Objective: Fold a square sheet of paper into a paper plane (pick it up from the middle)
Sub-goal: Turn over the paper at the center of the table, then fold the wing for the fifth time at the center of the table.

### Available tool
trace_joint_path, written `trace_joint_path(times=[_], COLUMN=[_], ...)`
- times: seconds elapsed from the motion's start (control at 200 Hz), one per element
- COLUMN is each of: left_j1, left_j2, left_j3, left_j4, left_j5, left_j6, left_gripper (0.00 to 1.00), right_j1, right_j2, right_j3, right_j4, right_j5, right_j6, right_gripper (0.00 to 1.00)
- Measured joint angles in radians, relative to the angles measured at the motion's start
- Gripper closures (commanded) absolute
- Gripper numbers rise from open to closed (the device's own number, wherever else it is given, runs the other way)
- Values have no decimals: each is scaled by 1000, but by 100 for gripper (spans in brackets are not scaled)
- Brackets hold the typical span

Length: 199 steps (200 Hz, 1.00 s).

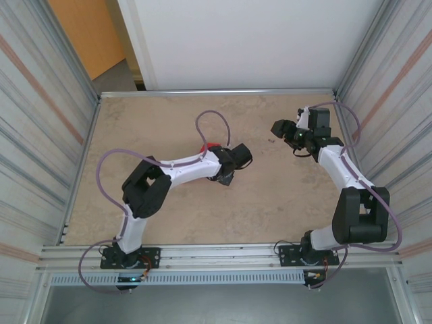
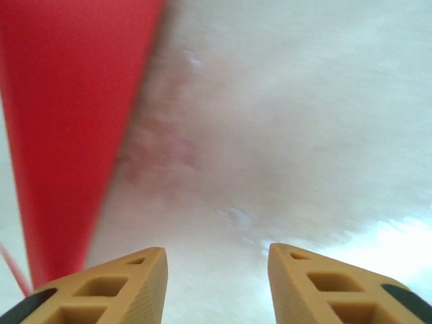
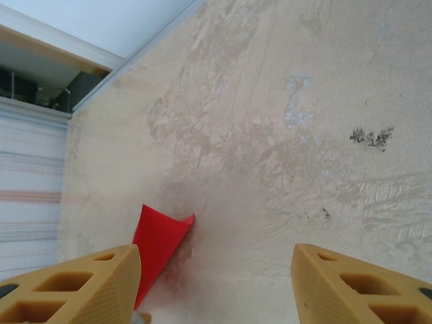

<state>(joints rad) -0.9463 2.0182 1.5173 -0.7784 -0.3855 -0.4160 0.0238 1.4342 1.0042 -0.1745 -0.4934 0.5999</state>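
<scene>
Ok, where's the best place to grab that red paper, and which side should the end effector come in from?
Probably the lifted corner of the red paper. In the right wrist view it seems to curl up off the table, leaving room for a finger underneath. Come in from the bare table side beside its straight edge, where the open left end effector is.

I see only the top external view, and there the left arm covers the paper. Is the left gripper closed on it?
Observer: No. In the left wrist view the left gripper is open, bare table between its fingers; the red paper lies beside it.
Operator: Does the paper lie flat?
Observer: Not fully. In the right wrist view one corner looks curled up.
Operator: And the right gripper?
Observer: The right gripper is open, nothing between its fingers.
</scene>
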Motion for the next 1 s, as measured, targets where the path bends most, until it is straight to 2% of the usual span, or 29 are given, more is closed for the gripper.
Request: trace_joint_path(times=[0.155, 0.205, 0.281, 0.306, 0.391, 0.551, 0.722, 0.997], left_j1=[-3, 13, 55, 76, 161, 299, 341, 393], left_j2=[-104, -148, -212, -234, -289, -304, -278, -203], left_j3=[-110, -145, -202, -224, -299, -396, -403, -403], left_j4=[77, 105, 161, 182, 259, 379, 444, 491], left_j5=[128, 161, 216, 237, 312, 451, 537, 569], left_j6=[-26, -34, -56, -61, -86, -117, -132, -142], left_gripper=[39, 34, 31, 30, 30, 31, 32, 34], right_j1=[0, 0, 0, 0, 0, 1, 3, 15], right_j2=[0, 0, 0, 0, 3, 5, 5, 8], right_j3=[-20, -26, -40, -43, -47, -47, -47, -47], right_j4=[14, 24, 46, 51, 57, 73, 74, 72], right_j5=[7, 6, -1, -3, -8, -8, -7, -7], right_j6=[18, 21, 28, 30, 40, 44, 44, 43], right_gripper=[36, 35, 34, 28, 24, 24, 24, 24])
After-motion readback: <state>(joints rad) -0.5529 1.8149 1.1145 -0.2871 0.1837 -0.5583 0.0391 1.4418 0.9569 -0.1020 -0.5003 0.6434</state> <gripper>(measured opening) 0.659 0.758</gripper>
